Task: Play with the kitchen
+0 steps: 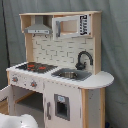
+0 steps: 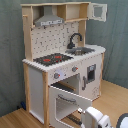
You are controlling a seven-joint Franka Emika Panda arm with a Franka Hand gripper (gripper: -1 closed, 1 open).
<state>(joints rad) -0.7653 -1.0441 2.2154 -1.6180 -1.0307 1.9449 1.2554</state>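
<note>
The toy kitchen (image 1: pixel 60 70) stands tall in white and light wood in both exterior views. It has a black-red hob (image 2: pixel 52 59), a black faucet (image 2: pixel 75 39) over the sink (image 2: pixel 82 50), and a grey hood (image 2: pixel 49 19). Two knobs (image 2: pixel 56 75) sit under the counter. The oven door (image 2: pixel 67 102) is swung open sideways. The upper cabinet door (image 2: pixel 99 11) is swung open at the top right. My white gripper (image 2: pixel 86 114) is low in the second exterior view, close to the front edge of the oven door. A white part of my arm (image 1: pixel 15 121) fills the first exterior view's bottom left corner.
A grey curtain (image 1: pixel 115 45) hangs behind the kitchen. The kitchen stands on a wooden floor (image 2: pixel 112 97), which extends to the second exterior view's right. A small dispenser door (image 2: pixel 91 73) is on the lower right cabinet.
</note>
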